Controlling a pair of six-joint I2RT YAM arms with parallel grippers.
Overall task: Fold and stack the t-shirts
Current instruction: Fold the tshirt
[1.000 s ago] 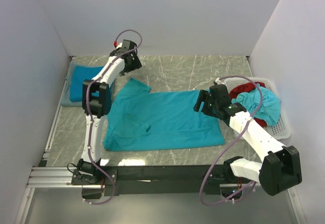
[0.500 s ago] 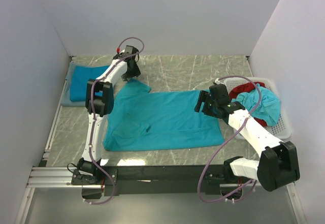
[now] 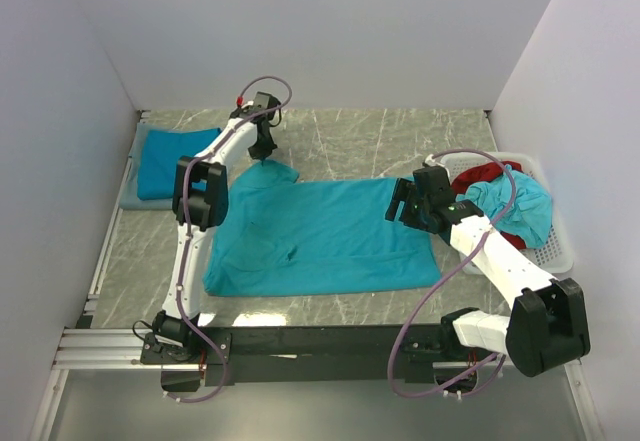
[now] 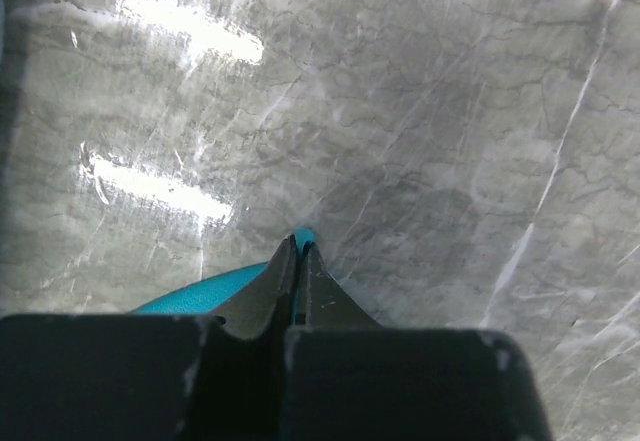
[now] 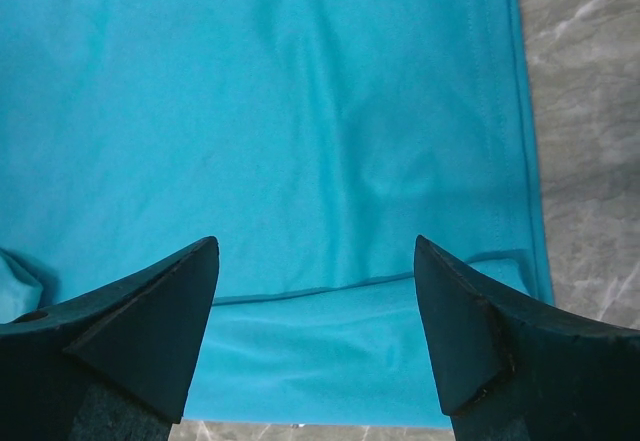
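Note:
A teal t-shirt lies spread flat on the marble table, its sleeve pointing to the back left. My left gripper sits at that sleeve's tip. In the left wrist view the left gripper is shut on a small nub of the teal t-shirt that pokes out between the fingertips. My right gripper hovers over the shirt's right edge. Seen from the right wrist, the right gripper is open, the t-shirt and its hem below it. A folded teal t-shirt rests at the back left.
The folded shirt lies on a grey pad by the left wall. A white lattice basket at the right holds a red garment and another crumpled teal shirt. A black rail runs along the near edge.
My left gripper moved down onto the sleeve tip and went from open to shut on it. The right arm barely shifted.

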